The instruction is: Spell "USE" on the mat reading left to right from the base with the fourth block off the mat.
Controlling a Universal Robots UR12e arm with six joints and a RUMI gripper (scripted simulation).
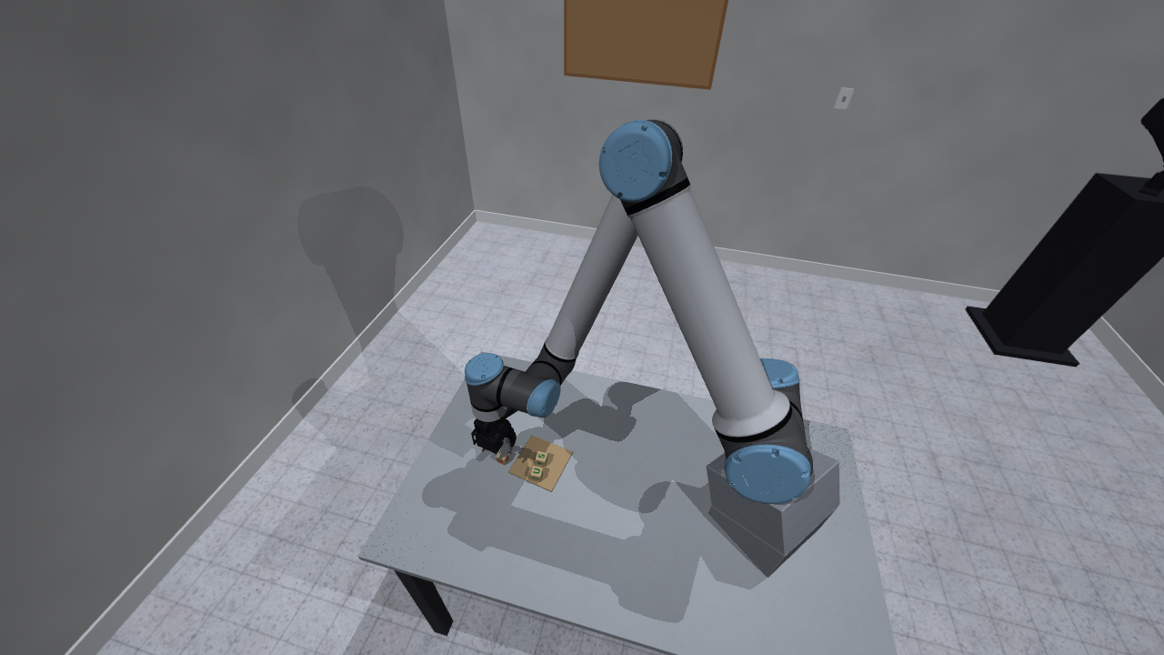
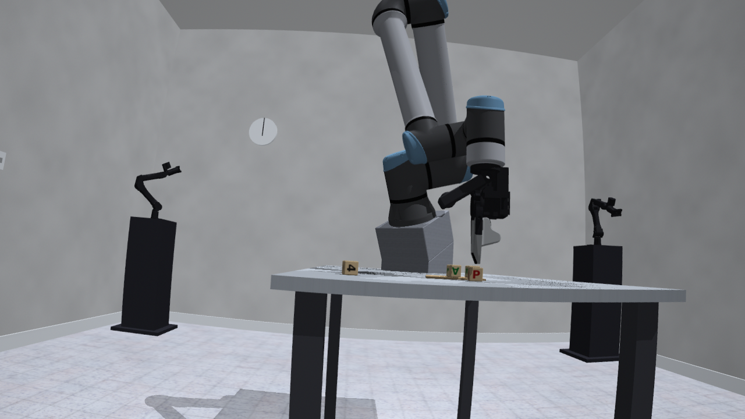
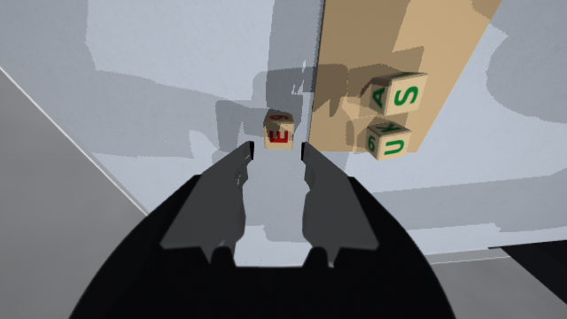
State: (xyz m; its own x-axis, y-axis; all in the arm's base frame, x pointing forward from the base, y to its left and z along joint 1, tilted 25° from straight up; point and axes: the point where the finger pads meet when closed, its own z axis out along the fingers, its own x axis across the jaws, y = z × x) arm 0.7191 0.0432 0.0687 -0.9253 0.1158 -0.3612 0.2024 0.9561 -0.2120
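Black two-jaw gripper [image 1: 503, 458] [image 2: 476, 262] [image 3: 277, 143] is ctr of wrist view, fingers part-spread w/ nothing btwn, above the wooden cube block w/ red E [image 1: 502, 458] [image 2: 474, 273] [image 3: 279, 136], which sits on the table off the mat. Tan square mat [image 1: 561, 452] [image 2: 435, 276] [image 3: 354, 27], upper R of wrist view, has wooden cube blocks w/ green S [image 1: 541, 458] [image 2: 453, 270] [image 3: 406, 94] & green U [image 1: 536, 472] [image 3: 393, 146] near its R side. Wooden cube block w/ black 4 [image 2: 350, 267] is on table, L of ctr in exterior view.

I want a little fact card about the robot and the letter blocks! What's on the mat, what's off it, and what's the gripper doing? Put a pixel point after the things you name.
On the mat: U block [image 1: 536, 472] [image 3: 393, 143], S block [image 1: 541, 458] [image 3: 405, 94]
Off the mat: E block [image 1: 502, 458] [image 2: 474, 274] [image 3: 279, 136], block with a 4 on its side [image 2: 350, 268]
Mat [image 1: 557, 476] [image 3: 447, 44]: tan
Gripper [image 2: 476, 260] [image 3: 277, 143]: open, above the E block, holding nothing
Word: "USE" still needs E
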